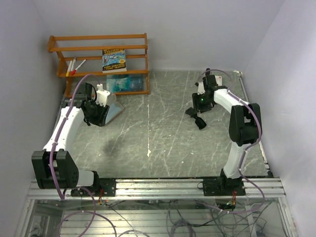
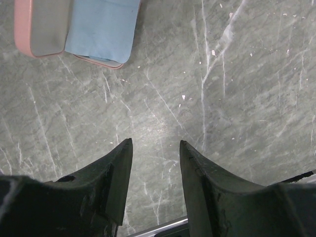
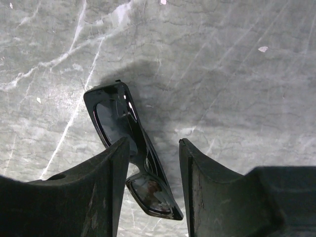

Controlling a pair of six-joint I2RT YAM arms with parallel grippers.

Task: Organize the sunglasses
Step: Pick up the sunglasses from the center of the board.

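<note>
Where the sunglasses lie: on the table, right of centre, well apart from the case
Right gripper: jaws apart, over the black frame; a gap shows beside one finger, and contact with the other cannot be told; nothing gripped
Left gripper: jaws apart, holding nothing, above the table
Case: pink, open, near the left gripper, with a blue cloth over one half
Shelf: wooden, back left corner, holding a book

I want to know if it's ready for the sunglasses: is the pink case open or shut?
Open: the pink case lies spread flat with its grey lining showing, and a blue cloth covers its other half.
</note>
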